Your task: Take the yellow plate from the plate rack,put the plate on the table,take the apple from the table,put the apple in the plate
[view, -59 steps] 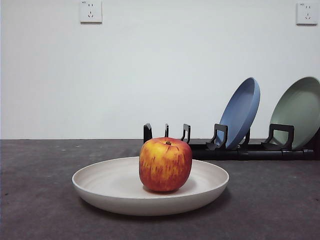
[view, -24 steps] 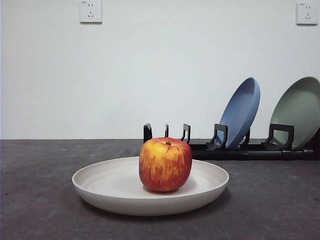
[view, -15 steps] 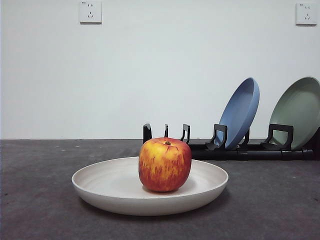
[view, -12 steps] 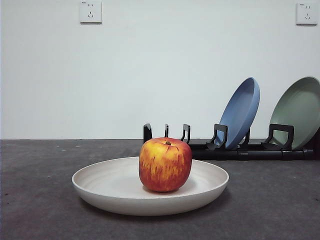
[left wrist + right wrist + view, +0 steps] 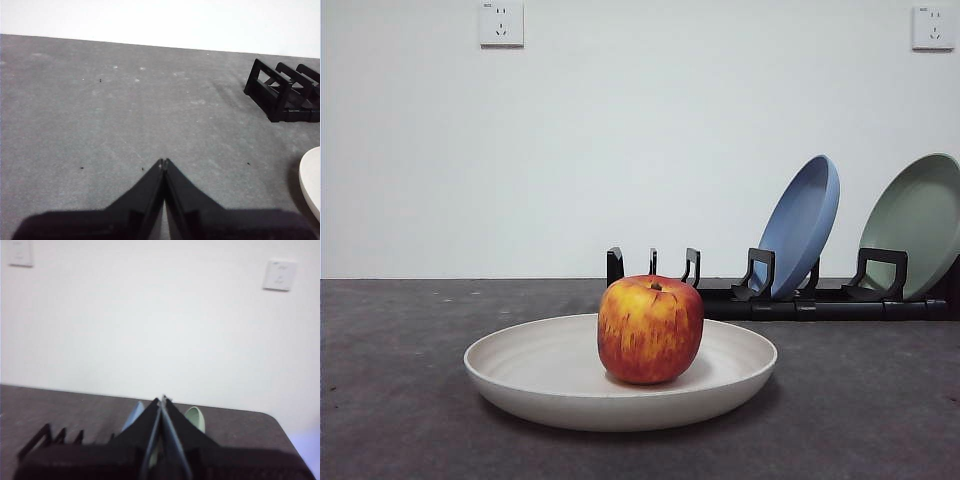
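Note:
The cream yellow plate (image 5: 550, 375) lies flat on the dark grey table (image 5: 390, 400) in the front view. The red and yellow apple (image 5: 650, 330) stands upright in the plate's middle. The black plate rack (image 5: 770, 290) stands behind it. My left gripper (image 5: 163, 162) is shut and empty, low over bare table; the plate's edge (image 5: 312, 180) and the rack's end (image 5: 280, 95) show in its view. My right gripper (image 5: 162, 401) is shut and empty, raised in front of the rack (image 5: 50, 437). Neither gripper shows in the front view.
A blue plate (image 5: 805, 222) and a pale green plate (image 5: 920, 225) lean in the rack's right slots; they also show past my right jaws, the blue plate (image 5: 132, 420) beside the green plate (image 5: 196, 419). Two wall sockets (image 5: 501, 22) sit on the white wall.

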Controlling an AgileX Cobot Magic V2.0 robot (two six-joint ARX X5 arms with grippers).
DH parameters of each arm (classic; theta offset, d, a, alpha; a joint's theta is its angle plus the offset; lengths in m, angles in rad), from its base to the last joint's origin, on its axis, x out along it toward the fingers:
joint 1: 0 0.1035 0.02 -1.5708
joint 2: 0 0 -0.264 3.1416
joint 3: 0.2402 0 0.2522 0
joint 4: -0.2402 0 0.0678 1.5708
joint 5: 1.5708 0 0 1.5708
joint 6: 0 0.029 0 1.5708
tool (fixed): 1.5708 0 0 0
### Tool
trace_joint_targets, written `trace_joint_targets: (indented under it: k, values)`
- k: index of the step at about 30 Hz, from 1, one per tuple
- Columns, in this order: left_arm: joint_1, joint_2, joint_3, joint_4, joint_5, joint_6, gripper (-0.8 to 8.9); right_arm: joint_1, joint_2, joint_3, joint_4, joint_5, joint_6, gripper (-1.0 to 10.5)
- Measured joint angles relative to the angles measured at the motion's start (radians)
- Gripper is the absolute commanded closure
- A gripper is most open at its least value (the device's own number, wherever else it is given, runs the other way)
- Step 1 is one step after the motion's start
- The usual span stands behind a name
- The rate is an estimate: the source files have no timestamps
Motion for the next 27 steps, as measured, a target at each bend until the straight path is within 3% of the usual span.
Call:
trace_joint_targets:
  k: [8,14,27]
  values:
    - [0.000,0.000,0.000,0.000,0.000,0.000,8.17,-0.061,-0.215,-0.472,0.210,-0.009,0.074,9.5]
    - [0.000,0.000,0.000,0.000,0.000,0.000,8.17,-0.066,-0.333,-0.732,0.299,-0.006,0.097,9.5]
    - [0.000,0.000,0.000,0.000,0.000,0.000,8.17,-0.066,-0.411,-0.983,0.365,-0.004,0.120,9.5]
